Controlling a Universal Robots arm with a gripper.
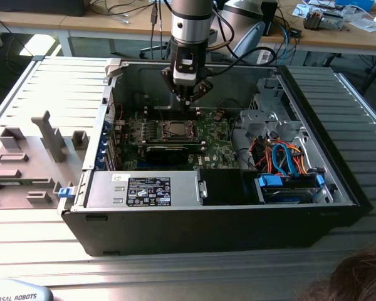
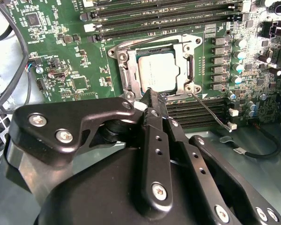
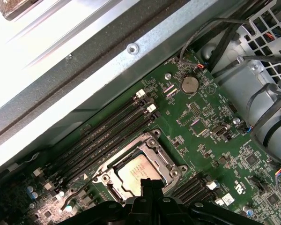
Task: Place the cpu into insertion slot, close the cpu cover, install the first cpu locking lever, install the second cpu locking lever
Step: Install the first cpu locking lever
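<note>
One cpu (image 2: 155,70), one cpu cover (image 2: 178,46), one coin battery (image 3: 189,85), one claw (image 2: 152,97), one computer case (image 1: 207,232)

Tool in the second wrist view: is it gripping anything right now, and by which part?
Nothing visibly held. The tool is shut, its tip at the edge of the cpu cover, which lies closed over the cpu.

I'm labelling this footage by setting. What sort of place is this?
Likely a robotics lab or electronics workshop: an open black desktop computer case lies on a grey ribbed metal table, a silver robot arm reaches into it, and cable-strewn wooden workbenches stand behind.
</note>
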